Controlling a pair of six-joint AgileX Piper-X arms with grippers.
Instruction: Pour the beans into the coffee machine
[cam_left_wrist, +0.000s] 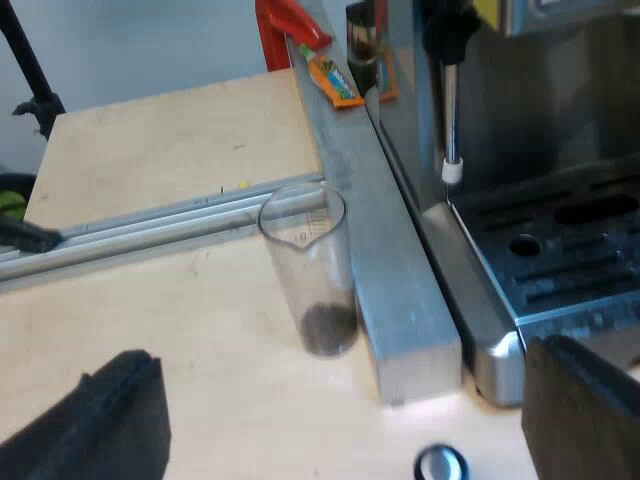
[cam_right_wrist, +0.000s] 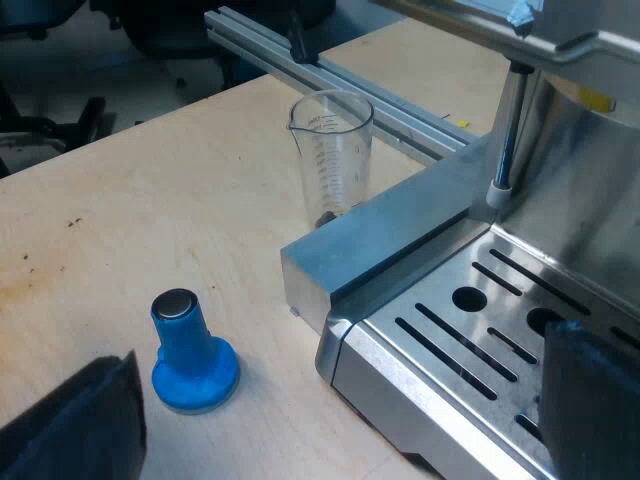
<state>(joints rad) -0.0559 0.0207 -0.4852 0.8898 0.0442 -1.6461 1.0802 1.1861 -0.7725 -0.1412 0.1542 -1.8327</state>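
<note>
The measuring glass (cam_left_wrist: 308, 262) is stood upright on the bench (cam_left_wrist: 150, 150), just beside the aluminium bar (cam_left_wrist: 400, 290) that is laid along the espresso machine (cam_left_wrist: 560, 240). Whether glass and bar touch cannot be told. The pouring lip is turned away from the machine. The bench side of the glass is left free, so a side grasp is judged feasible from there; the other side is blocked by the bar.

Contents: a small dark heap of beans (cam_left_wrist: 328, 328) is seen at the very bottom, and the rest of the glass is empty. Graduation marks are printed on the clear wall, with the beans well below most of them.

The left hand (cam_left_wrist: 340, 435) is released: its fingers are spread wide with nothing between them, lined up on the glass from the bench side and short of it. The right hand (cam_right_wrist: 330, 425) is released as well, with nothing held, and is hung over the corner of the machine's drip tray. A blue tamper (cam_right_wrist: 190, 352) is stood on its base on the bench beneath it, apart from the glass.

The step is judged as pre-grasp; no pouring is done yet. The glass looks light and thin-walled, so a nudge against the bar could tip it. The steam wand (cam_left_wrist: 449, 100) is hung over the tray and should be cleared on the lift.
</note>
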